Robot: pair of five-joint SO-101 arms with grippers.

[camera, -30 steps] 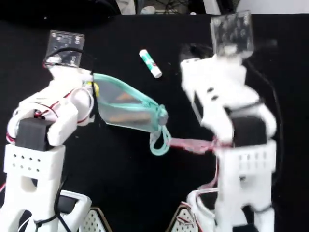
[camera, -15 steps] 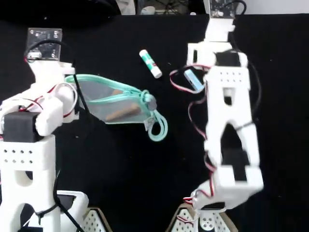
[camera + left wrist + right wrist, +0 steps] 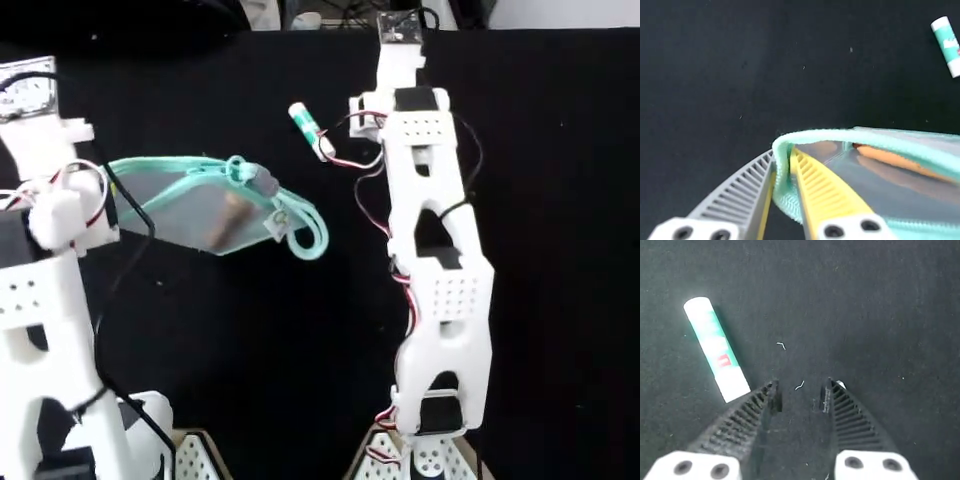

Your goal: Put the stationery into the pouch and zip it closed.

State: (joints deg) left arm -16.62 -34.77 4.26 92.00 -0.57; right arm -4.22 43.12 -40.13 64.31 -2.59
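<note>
Black tabletop: the left hand pinches the rim of a translucent mint-green zip pouch with an orange item inside; a green-and-white glue stick lies just beside the right hand, fingers parted, empty.

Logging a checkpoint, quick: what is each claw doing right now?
Left claw: closed on the rim of the translucent teal-edged zip pouch.
Right claw: open, empty, beside the white-and-green glue stick.
</note>
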